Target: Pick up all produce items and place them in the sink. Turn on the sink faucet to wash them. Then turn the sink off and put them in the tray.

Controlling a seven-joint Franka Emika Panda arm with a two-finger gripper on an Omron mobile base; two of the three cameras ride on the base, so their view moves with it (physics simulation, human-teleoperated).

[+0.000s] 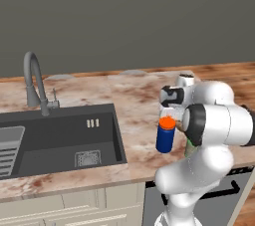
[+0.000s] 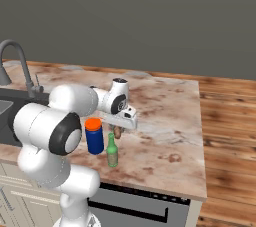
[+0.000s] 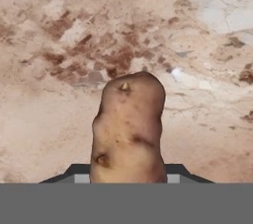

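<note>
A lumpy orange-brown produce item [image 3: 127,129] stands on end between my gripper's [image 3: 126,176] two dark fingertips, with the jaws closed against its sides. In the right base view the gripper [image 2: 118,127] points down over the marbled counter [image 2: 160,116], and the produce item [image 2: 117,133] hangs from it just right of a blue bottle. The dark sink [image 1: 60,143] lies to the left, with the grey gooseneck sink faucet [image 1: 34,80] behind it. The tray is out of view.
A blue bottle with an orange cap [image 2: 94,137] and a small green bottle [image 2: 112,151] stand close to the gripper's left and front. A light grey slatted rack [image 1: 7,150] sits in the sink's left end. The counter's front edge runs just below the bottles.
</note>
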